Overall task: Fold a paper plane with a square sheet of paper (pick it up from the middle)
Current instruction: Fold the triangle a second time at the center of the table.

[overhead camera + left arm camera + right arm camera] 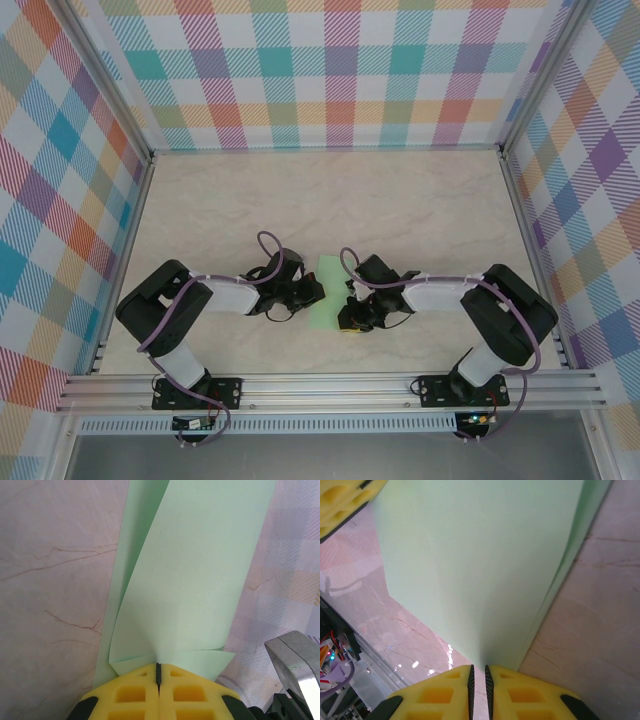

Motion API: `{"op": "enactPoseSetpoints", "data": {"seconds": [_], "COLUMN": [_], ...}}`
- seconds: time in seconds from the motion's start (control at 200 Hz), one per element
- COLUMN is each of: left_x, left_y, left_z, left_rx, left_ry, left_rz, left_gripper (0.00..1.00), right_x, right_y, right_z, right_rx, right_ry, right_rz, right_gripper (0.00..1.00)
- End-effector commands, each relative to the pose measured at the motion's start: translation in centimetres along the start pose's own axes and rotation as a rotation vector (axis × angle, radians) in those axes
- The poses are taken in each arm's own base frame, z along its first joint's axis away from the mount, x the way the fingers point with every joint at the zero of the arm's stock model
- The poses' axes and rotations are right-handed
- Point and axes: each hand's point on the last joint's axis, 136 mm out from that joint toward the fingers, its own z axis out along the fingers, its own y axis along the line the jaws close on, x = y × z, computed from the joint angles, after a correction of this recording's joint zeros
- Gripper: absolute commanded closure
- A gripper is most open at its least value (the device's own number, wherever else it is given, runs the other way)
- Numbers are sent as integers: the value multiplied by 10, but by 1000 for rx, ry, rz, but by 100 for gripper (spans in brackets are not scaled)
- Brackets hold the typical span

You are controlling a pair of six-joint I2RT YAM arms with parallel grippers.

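Yellow ribbed gripper (158, 672), creased mint paper (200, 580)

A pale marbled table (250, 200) sits inside colourful checked walls (340, 70).

Marbled beige table (330, 195), folded pale-green sheet of paper (326, 292) on it

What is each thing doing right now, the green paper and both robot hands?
Paper: folded over into a long strip, lifted off the table at the near end, pinched from one side.
Left gripper: jaws shut on the paper's edge.
Right gripper: jaws nearly closed on the paper's fold, a thin gap showing.
Table: flat, marbled, with the paper's far part lying on it.
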Motion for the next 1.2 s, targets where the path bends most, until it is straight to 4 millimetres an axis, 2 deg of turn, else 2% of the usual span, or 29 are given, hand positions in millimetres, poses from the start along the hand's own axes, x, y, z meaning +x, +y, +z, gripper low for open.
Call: {"op": "enactPoseSetpoints", "data": {"seconds": [0.0, 0.21, 0.29, 0.43, 0.55, 0.705, 0.945, 1.12, 1.2], "left_x": [12, 11, 10, 9, 8, 5, 4, 3, 4], "left_y": [49, 47, 44, 38, 28, 13, 4, 2, 3], "left_z": [4, 3, 3, 1, -1, -5, -8, -9, -10], "left_rx": [-166, -162, -156, -137, -106, -75, -57, -50, -56], "left_ry": [11, 9, 9, 10, 11, 9, 14, 14, 13], "left_rz": [-41, -36, -35, -30, -20, 4, 21, 26, 25], "left_gripper": [100, 100, 100, 100, 100, 100, 100, 100, 100], "right_x": [28, 30, 23, 1, -13, -27, -47, -55, -54], "right_y": [-30, -25, -26, -24, -20, -4, 12, 14, 9], "right_z": [0, -6, -15, -39, -47, -42, -37, -28, -24], "right_rx": [116, 83, 104, 138, 137, 87, 39, 19, 34], "right_ry": [74, 50, -16, -166, -226, -232, -260, -247, -235], "right_rz": [49, 54, 70, 115, 153, 170, 185, 211, 231], "right_gripper": [83, 84, 84, 75, 69, 67, 64, 64, 65]}}
